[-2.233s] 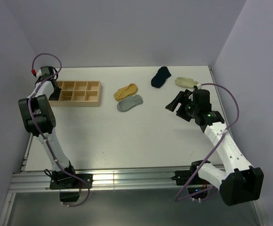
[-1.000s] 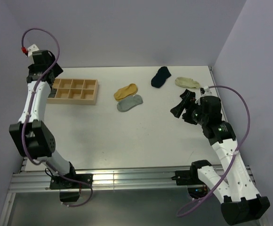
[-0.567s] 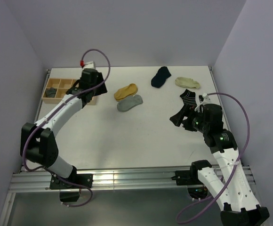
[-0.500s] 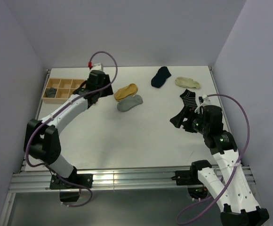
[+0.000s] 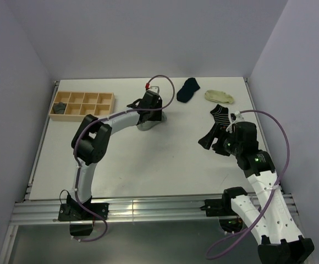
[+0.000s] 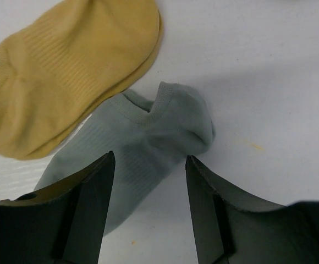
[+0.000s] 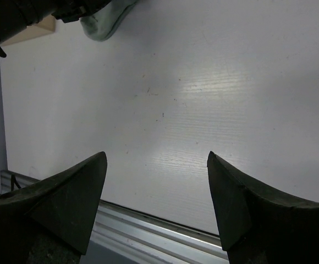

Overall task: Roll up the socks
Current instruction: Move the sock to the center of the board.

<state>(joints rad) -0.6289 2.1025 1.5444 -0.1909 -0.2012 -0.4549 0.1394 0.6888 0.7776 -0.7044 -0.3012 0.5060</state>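
Just beside the light grey sock [image 6: 148,137], touching, lies the mustard sock [image 6: 66,71].

Top external: high, behind the arm bases, tilted down toward the far wall, with the whole table [image 5: 148,165] in frame.

Left wrist: very near, facing straight down past its own fingers [image 6: 88,209] onto the light grey sock [image 6: 148,143] and mustard sock [image 6: 66,71].

Right wrist: higher up, slanting down-left over bare table, with the near rail [image 7: 148,226] along the bottom.

Shared: the light grey sock shows in all three views.
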